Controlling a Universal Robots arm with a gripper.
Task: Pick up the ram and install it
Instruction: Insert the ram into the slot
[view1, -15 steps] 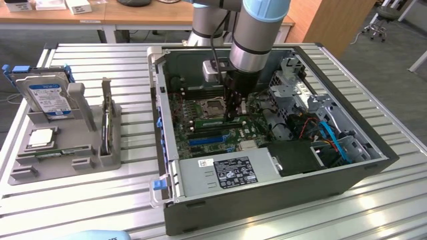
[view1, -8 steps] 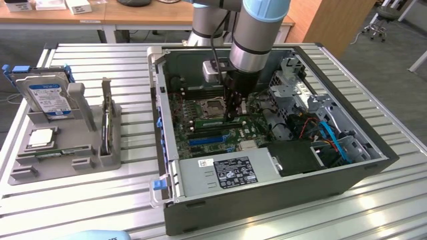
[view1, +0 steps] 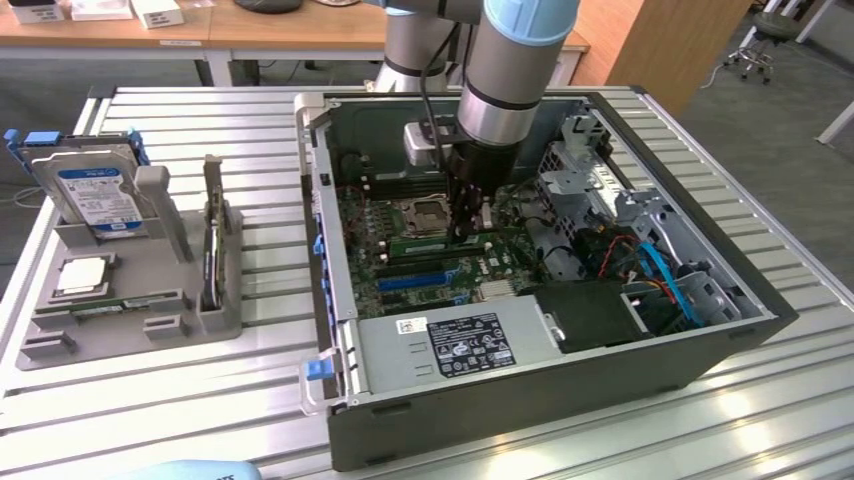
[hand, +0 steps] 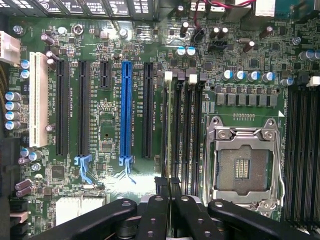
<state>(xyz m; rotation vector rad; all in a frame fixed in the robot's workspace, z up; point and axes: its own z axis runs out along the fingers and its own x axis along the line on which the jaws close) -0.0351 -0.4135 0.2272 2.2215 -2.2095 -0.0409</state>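
The ram (hand: 168, 145) shows edge-on as a thin grey strip in the wrist view. It stands in line with the memory slot (hand: 180, 130) bank, on the side nearest the black expansion slots (hand: 147, 110). Whether it is fully seated cannot be told. Its near end disappears between the gripper (hand: 167, 187) fingers (hand: 161, 186), which are drawn in narrow and pinch the stick from both flat sides.

Just beside the slots lies the open CPU socket (hand: 242, 162) (its metal frame is shut around a bare contact field). Further out is a long blue expansion slot (hand: 125, 110), then more black ones and a white one (hand: 37, 100). Silver-topped capacitors (hand: 247, 76) stand near the far end of the memory bank.

In the exterior view the arm (view1: 514, 60) comes straight down into the open computer case (view1: 534, 400), its wrist upright. The dark fingers reach the motherboard (view1: 427, 265) beside the socket. Drive cages (view1: 594, 170) and blue cables (view1: 667, 275) crowd the exterior view's right of the case, apart from the gripper. The power supply (view1: 447, 345) sits at the near edge.

Well apart, on the exterior view's left of the slatted table (view1: 747, 200), a grey holder (view1: 214, 310) carries a hard drive (view1: 91, 195) with a blue label and a square silver CPU chip (view1: 83, 275).

The power supply's sticker and the white lettering along the slots are too small to read.
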